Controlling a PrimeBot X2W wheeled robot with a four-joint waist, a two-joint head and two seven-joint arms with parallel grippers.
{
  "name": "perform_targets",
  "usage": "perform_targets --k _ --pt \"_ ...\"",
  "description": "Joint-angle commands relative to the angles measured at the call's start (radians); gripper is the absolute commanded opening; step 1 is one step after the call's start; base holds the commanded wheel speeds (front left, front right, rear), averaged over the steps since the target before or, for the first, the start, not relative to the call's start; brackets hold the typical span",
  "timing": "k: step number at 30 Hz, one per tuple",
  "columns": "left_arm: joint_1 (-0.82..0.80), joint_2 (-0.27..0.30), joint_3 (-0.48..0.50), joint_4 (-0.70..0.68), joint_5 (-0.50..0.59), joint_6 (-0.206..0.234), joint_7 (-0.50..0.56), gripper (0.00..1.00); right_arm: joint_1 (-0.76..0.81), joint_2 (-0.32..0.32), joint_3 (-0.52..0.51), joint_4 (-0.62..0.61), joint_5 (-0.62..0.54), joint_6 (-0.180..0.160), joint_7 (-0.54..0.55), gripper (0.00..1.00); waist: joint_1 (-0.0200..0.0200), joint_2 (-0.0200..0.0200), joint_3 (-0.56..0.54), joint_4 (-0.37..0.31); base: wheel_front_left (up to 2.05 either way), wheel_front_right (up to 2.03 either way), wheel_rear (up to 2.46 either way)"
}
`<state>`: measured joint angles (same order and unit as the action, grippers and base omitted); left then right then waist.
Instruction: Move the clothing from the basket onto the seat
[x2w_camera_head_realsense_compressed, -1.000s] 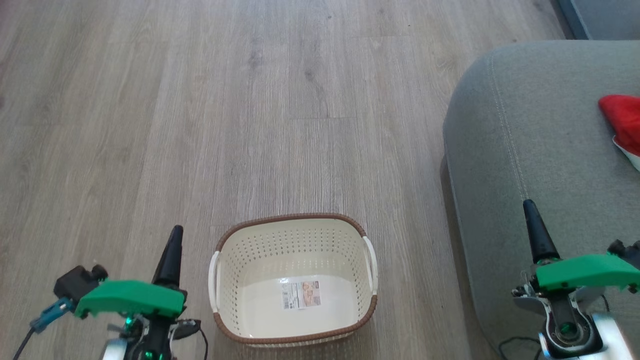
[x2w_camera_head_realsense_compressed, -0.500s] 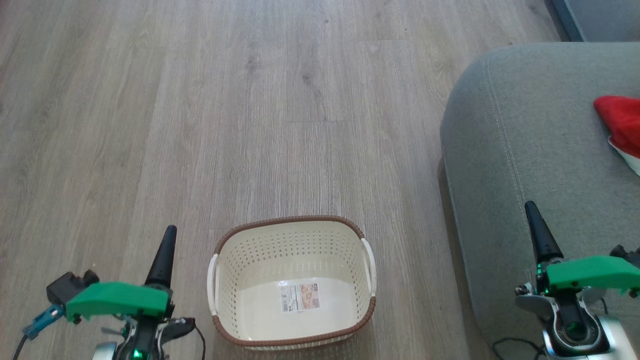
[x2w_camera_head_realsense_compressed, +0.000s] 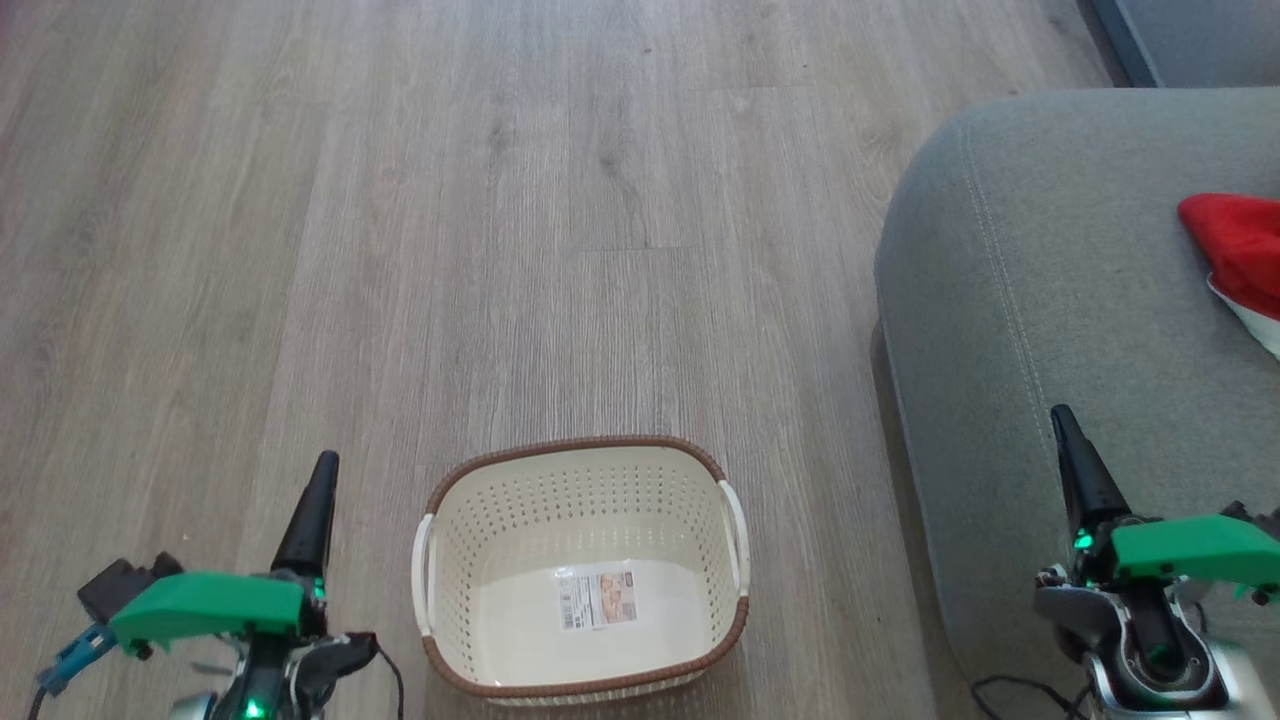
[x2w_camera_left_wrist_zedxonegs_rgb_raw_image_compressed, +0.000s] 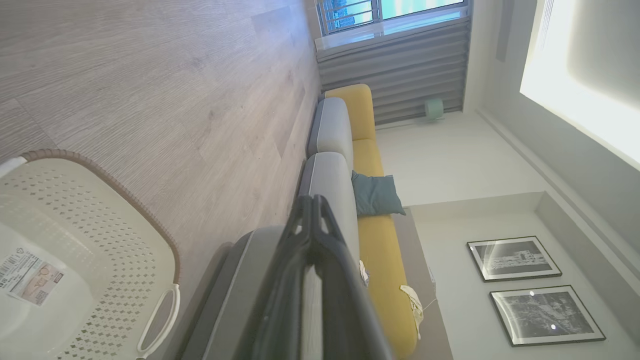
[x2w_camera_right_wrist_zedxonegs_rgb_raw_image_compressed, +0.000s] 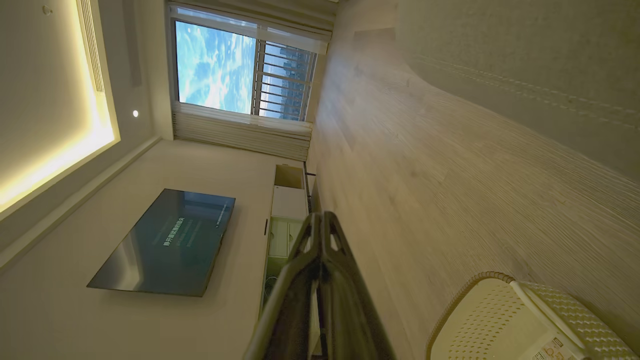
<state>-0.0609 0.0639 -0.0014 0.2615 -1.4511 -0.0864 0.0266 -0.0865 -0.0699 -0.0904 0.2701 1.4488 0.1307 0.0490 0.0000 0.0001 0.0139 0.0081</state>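
L gripper (x2w_camera_head_realsense_compressed: 322, 478) has drawn back toward lower left, head cam shifting a bit too — its fingers & those of R gripper (x2w_camera_head_realsense_compressed: 1063, 425) are pressed together, empty. Nothing left in basket (x2w_camera_head_realsense_compressed: 580, 495), red clothing (x2w_camera_head_realsense_compressed: 1235, 245) lies on seat (x2w_camera_head_realsense_compressed: 1040, 260) at far right; job looks done, so tuck arms back clear of basket rim
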Motion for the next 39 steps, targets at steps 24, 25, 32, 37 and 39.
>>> perform_targets --k 24,25,32,37,39 --pt "-0.044 0.011 0.081 -0.018 -0.186 -0.044 0.059 0.00 -0.021 0.013 -0.015 -0.026 0.166 0.000 0.058 0.00 0.0000 -0.0001 -0.011 -0.008 0.00 0.00 0.00" --pt "-0.044 0.011 0.082 -0.018 -0.186 -0.044 0.060 0.00 -0.021 0.014 -0.016 -0.026 0.166 0.000 0.058 0.00 0.0000 -0.0001 -0.011 -0.008 0.00 0.00 0.00" --pt "-0.044 0.009 0.084 -0.018 -0.183 -0.044 0.062 0.00 -0.021 0.014 -0.016 -0.026 0.166 0.000 0.059 0.00 0.0000 -0.0001 -0.011 -0.008 0.00 0.00 0.00" --pt "-0.045 0.007 0.086 -0.018 -0.182 -0.044 0.063 0.00 -0.021 0.015 -0.017 -0.026 0.165 0.000 0.059 0.00 0.0000 -0.0001 -0.011 -0.008 0.00 0.00 0.00" --pt "-0.045 0.007 0.087 -0.018 -0.181 -0.044 0.064 0.00 -0.021 0.015 -0.017 -0.026 0.165 0.000 0.059 0.00 0.0000 -0.0001 -0.011 -0.008 0.00 0.00 0.00"
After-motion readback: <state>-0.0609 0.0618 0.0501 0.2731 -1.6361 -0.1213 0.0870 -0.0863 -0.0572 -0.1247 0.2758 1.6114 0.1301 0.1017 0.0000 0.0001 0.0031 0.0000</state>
